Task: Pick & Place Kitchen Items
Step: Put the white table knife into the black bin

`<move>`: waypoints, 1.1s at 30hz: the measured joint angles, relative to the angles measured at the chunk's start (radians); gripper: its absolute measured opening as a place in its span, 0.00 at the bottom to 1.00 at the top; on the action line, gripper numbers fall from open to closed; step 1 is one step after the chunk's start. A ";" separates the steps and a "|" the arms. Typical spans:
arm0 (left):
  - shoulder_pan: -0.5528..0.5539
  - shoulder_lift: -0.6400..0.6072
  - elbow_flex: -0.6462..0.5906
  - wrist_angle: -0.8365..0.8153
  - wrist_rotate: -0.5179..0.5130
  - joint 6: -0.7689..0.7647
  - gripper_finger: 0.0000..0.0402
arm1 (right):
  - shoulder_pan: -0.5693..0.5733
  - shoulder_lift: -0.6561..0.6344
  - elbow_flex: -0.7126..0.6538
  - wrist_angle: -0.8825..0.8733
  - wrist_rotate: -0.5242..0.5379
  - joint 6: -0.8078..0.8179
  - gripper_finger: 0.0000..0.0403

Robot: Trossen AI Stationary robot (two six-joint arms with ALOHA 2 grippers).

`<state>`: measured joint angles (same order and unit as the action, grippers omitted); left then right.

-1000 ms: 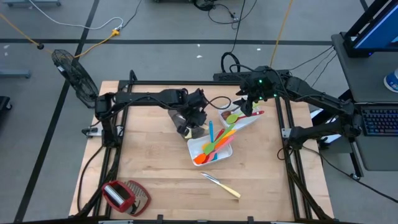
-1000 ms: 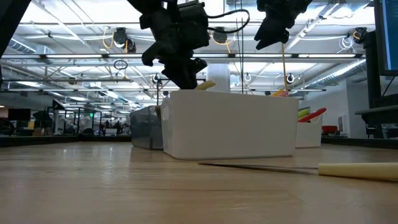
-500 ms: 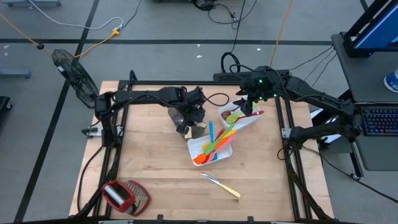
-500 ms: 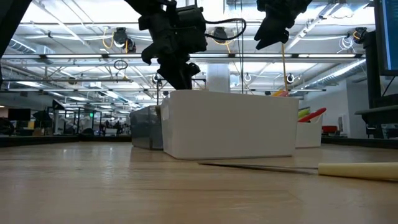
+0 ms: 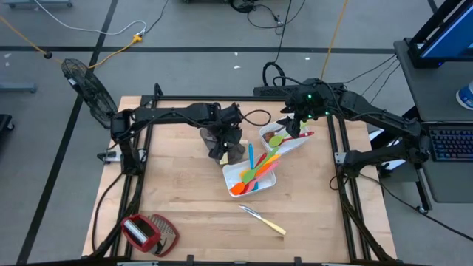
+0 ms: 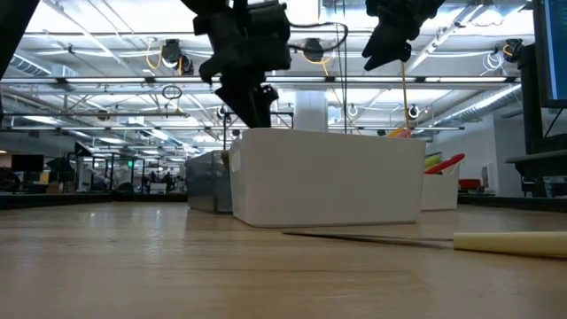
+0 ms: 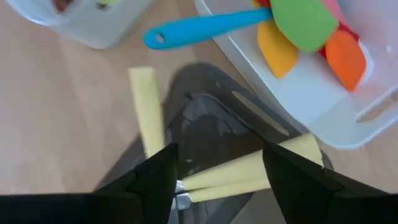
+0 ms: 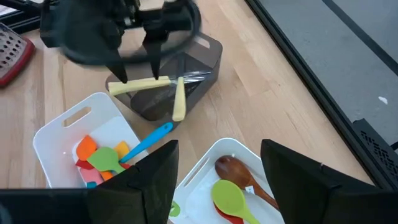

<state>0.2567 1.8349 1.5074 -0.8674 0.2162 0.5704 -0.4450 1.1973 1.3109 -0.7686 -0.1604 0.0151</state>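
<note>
My left gripper (image 5: 225, 146) hangs open over the grey-brown tray (image 8: 208, 50), fingers slanting down. Below its fingers (image 7: 158, 177) a pale-handled piece of cutlery (image 7: 249, 171) lies across that tray, with a second pale handle (image 7: 146, 112) beside it. The near white tray (image 5: 230, 171) holds several coloured spoons and spatulas, and a blue handle (image 7: 199, 28) sticks out over its rim. The far white tray (image 8: 205, 167) holds a brown wooden spoon (image 8: 239, 174) and a green spoon (image 8: 230, 198). My right gripper (image 5: 293, 127) waits open above the far tray.
A pale-handled knife (image 5: 262, 219) lies loose on the wood toward the near edge. The red tool with wire mesh (image 5: 148, 233) sits at the near left corner. A black frame runs around the table, and a fan (image 5: 85, 85) stands off its far left corner.
My left gripper has opened and rolled a little while staying over the grey-brown tray. The pale-handled cutlery it was shut on has dropped and now lies across that tray. My right arm has kept still.
</note>
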 joint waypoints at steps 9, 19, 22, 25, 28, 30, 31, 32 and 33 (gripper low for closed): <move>-0.048 -0.141 0.002 0.016 -0.083 -0.330 0.62 | 0.016 0.000 0.000 -0.007 -0.105 -0.032 0.56; -0.091 -0.256 0.002 -0.058 -0.088 -0.754 0.62 | 0.229 0.000 0.000 -0.097 -0.104 -0.079 0.56; -0.129 -0.264 0.002 -0.064 -0.088 -0.821 0.62 | 0.327 0.000 0.000 -0.119 -0.101 -0.056 0.56; -0.173 -0.279 0.000 -0.063 -0.087 -0.847 0.62 | 0.429 -0.001 0.000 -0.134 -0.094 -0.019 0.56; -0.221 -0.282 0.002 -0.055 -0.116 -0.879 0.62 | 0.539 -0.001 0.000 -0.135 -0.033 0.028 0.56; -0.255 -0.284 0.000 -0.054 -0.154 -0.910 0.62 | 0.608 -0.001 0.000 -0.134 0.004 0.063 0.56; -0.271 -0.287 0.000 -0.048 -0.167 -0.920 0.62 | 0.641 -0.001 0.000 -0.134 0.018 0.081 0.56; -0.287 -0.291 0.000 -0.037 -0.174 -0.924 0.62 | 0.674 -0.001 0.000 -0.133 0.033 0.101 0.56; -0.304 -0.294 0.002 -0.023 -0.178 -0.929 0.62 | 0.705 -0.001 0.000 -0.132 0.049 0.120 0.56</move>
<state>-0.0476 1.5413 1.5092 -0.8905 0.0378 -0.3590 0.2598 1.1965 1.3109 -0.9003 -0.1110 0.1349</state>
